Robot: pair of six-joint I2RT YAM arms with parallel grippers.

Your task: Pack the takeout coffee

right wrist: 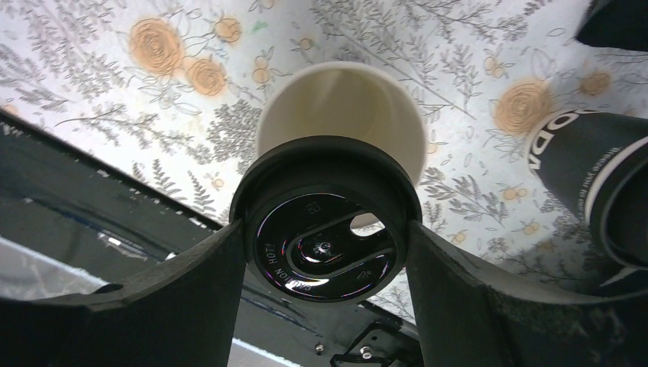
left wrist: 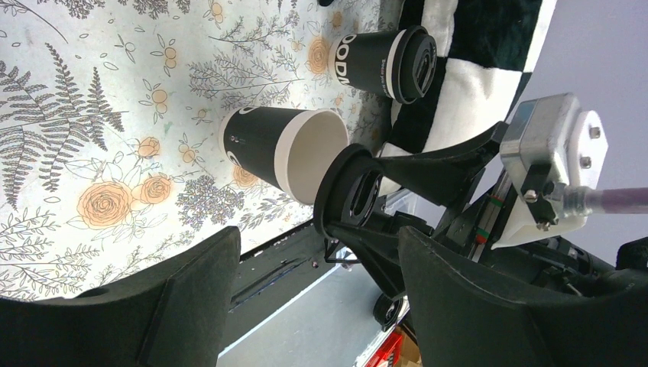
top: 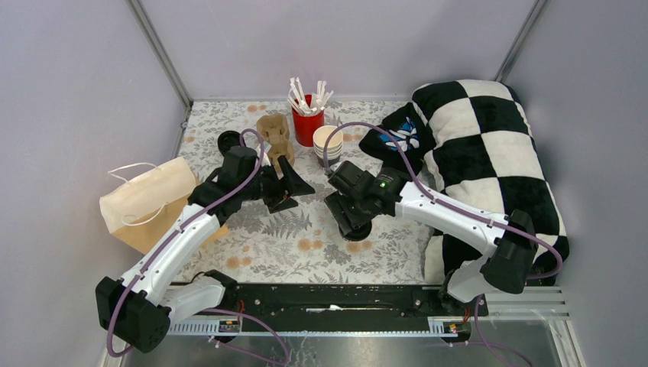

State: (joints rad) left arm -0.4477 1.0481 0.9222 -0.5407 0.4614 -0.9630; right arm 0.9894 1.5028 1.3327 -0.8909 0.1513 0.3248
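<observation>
To cap the lidless takeout cup (right wrist: 340, 99) mid-table, the right gripper (right wrist: 325, 229) clamps a black lid (right wrist: 328, 248); the left gripper (left wrist: 317, 245) gapes empty.

The paper bag (top: 145, 200) lies at the left edge of the table (top: 290, 245), and the pillow (top: 489, 153) fills the right side. Along the back, from left to right, sit what may be a loose lid (top: 228, 141), the cardboard cup carrier (top: 273, 131) and the cup of sticks (top: 308, 116). The stack of lidless cups (top: 327, 145) is just in front of that cup. Mid-table stands an open cup (left wrist: 283, 149), with the right gripper (right wrist: 325, 238) holding a lid (right wrist: 325, 252) right at its mouth. A lidded cup (left wrist: 382, 61) stands nearby, between the open cup and the pillow.
</observation>
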